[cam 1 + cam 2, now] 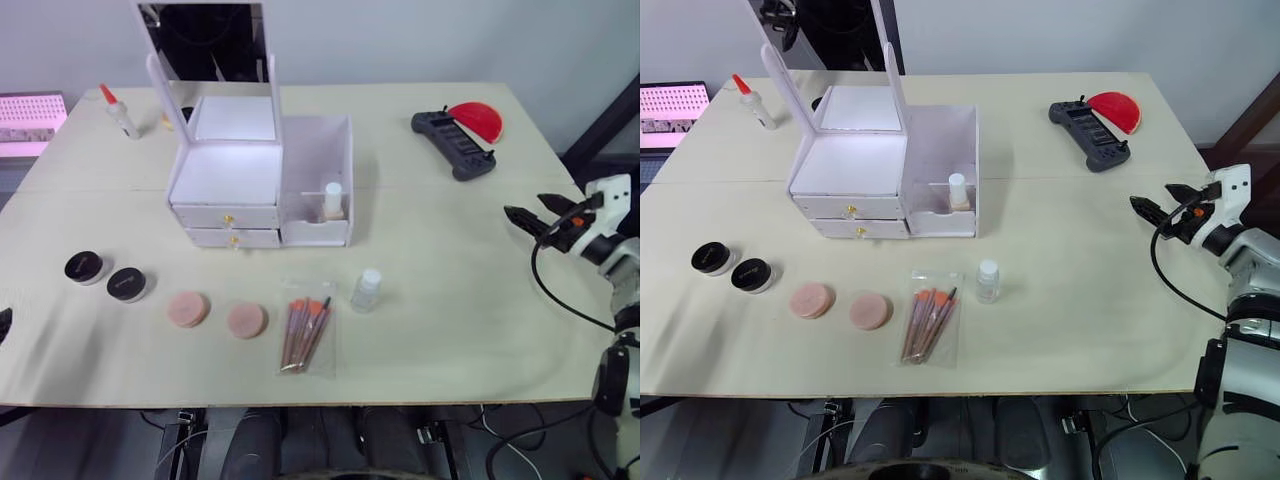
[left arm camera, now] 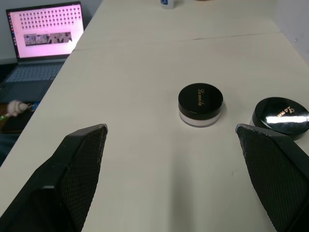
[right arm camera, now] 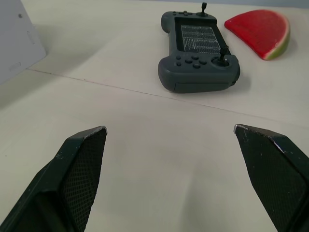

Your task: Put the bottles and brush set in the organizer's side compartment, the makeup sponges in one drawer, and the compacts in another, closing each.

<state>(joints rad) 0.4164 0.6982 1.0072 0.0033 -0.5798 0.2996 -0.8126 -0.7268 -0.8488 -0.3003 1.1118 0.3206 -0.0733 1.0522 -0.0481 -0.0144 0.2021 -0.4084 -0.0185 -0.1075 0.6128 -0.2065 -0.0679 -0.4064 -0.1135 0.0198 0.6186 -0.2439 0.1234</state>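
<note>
Nearest the front edge of the table, the brush set lies flat in its clear pouch, with the slim clear bottle standing just beside it and the two makeup sponges in a row to the left. A thin slippery pouch lying flush on the wood looks hard to pinch; fingers may skate over it or push it toward the edge. The slim bottle looks light and tippy, so a nudge from the side could knock it over and send it rolling.

Further left sit the two compacts, close together. The left gripper hangs low just short of them, fingers spread wide and holding nothing. Going for one could bump the other, they are so near each other.

At the right edge, the right gripper hovers over bare table, fingers also parted and empty, well apart from everything it needs.

Mid-table stands the organizer, mirror lid up, both drawers shut. The side compartment already holds the beige bottle. Dropping the second bottle in could topple it, and the long pouch may catch on the narrow rim. Tugging a small gold knob might drag the whole light box forward instead of opening a drawer.

Beyond, a glue bottle, a grey controller and a red slice-shaped toy sit out of the way.
</note>
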